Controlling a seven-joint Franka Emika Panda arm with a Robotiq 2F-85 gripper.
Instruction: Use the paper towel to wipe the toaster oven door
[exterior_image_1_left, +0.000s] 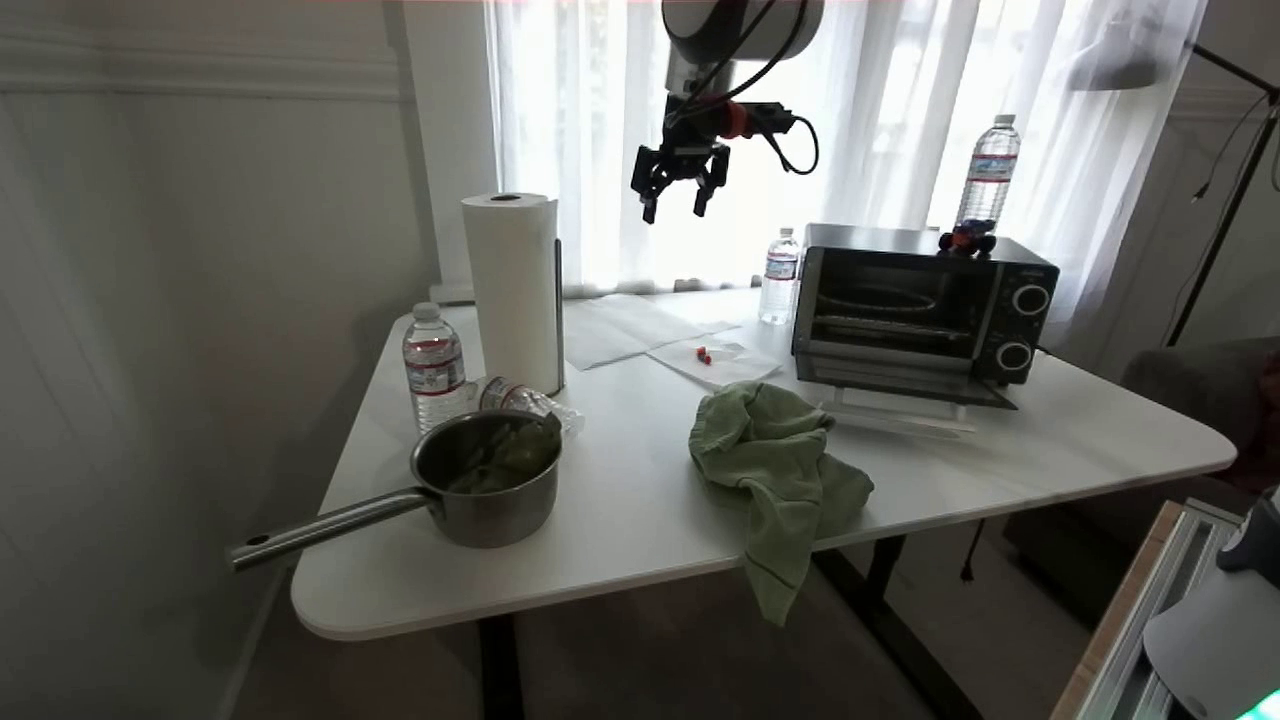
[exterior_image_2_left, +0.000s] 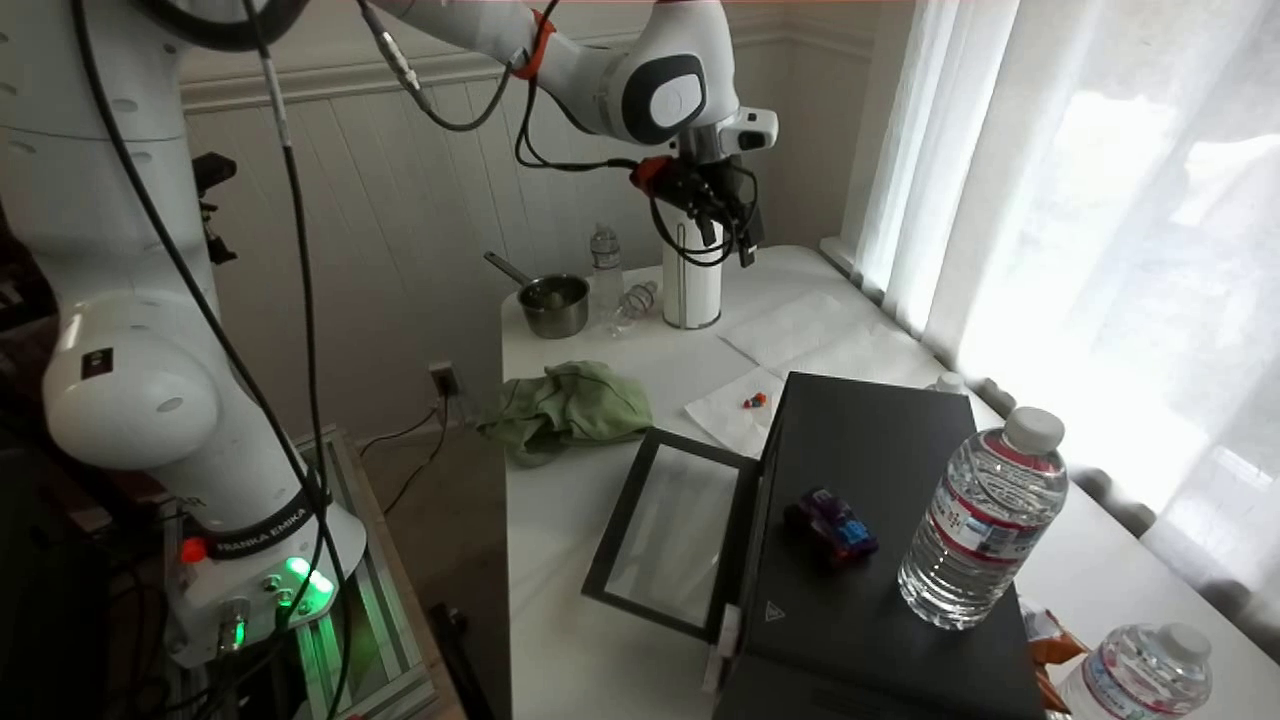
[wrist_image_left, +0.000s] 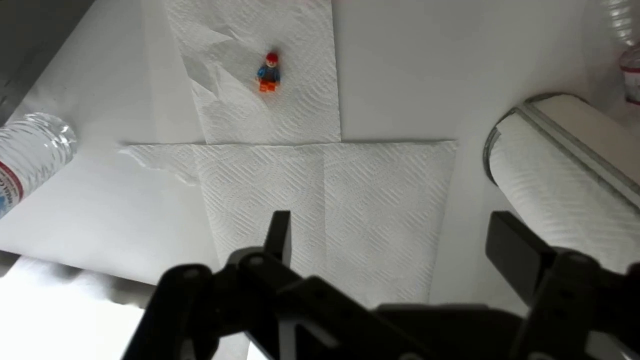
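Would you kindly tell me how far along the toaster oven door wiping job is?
Setup looks done: paper towel sheets lie on the table, and the toaster oven door is lowered open. Nothing is in hand: the end effector hangs open and empty. Left, it seems, are picking up a sheet and wiping the door with it; whether any wiping has happened, the pictures do not show.

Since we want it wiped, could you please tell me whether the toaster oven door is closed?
No, an exterior view shows the toaster oven door folded down open in front of the toaster oven.

Diamond-patterned white paper towel (wrist_image_left: 345, 210)
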